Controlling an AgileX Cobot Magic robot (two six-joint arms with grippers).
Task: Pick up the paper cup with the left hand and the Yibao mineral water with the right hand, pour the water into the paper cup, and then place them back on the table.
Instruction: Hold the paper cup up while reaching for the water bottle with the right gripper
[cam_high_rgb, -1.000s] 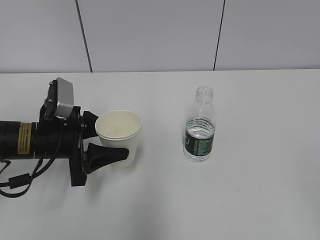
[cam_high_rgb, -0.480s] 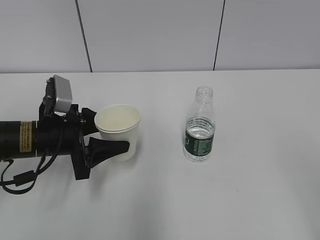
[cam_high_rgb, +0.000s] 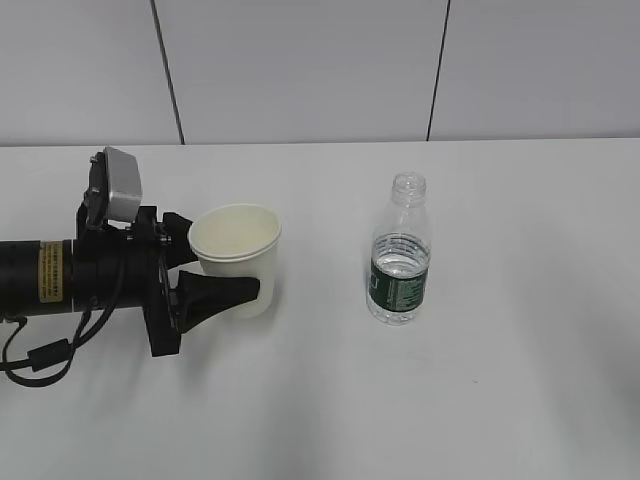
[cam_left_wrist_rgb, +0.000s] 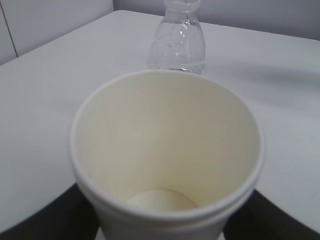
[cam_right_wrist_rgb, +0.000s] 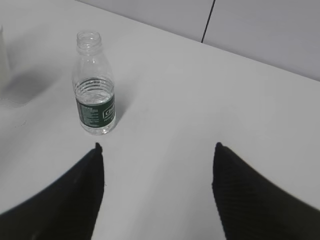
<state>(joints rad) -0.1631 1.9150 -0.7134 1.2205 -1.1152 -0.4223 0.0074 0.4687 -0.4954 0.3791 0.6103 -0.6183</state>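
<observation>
cup (cam_high_rgb: 237, 258): at 9 o'clock above surface (cam_high_rgb: 480, 400), light, squashy | left tool (cam_high_rgb: 215, 270): holds cup | bottle (cam_high_rgb: 399, 252): at 3 o'clock, slippery, grab by label | right tool (cam_right_wrist_rgb: 157, 160): wide apart, holding nothing

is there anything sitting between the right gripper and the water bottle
Nothing visible does. In the right wrist view, the right gripper hangs open above bare table, and the Yibao mineral water stands ahead to its left. The paper cup sits off to the side in the left gripper.
</observation>
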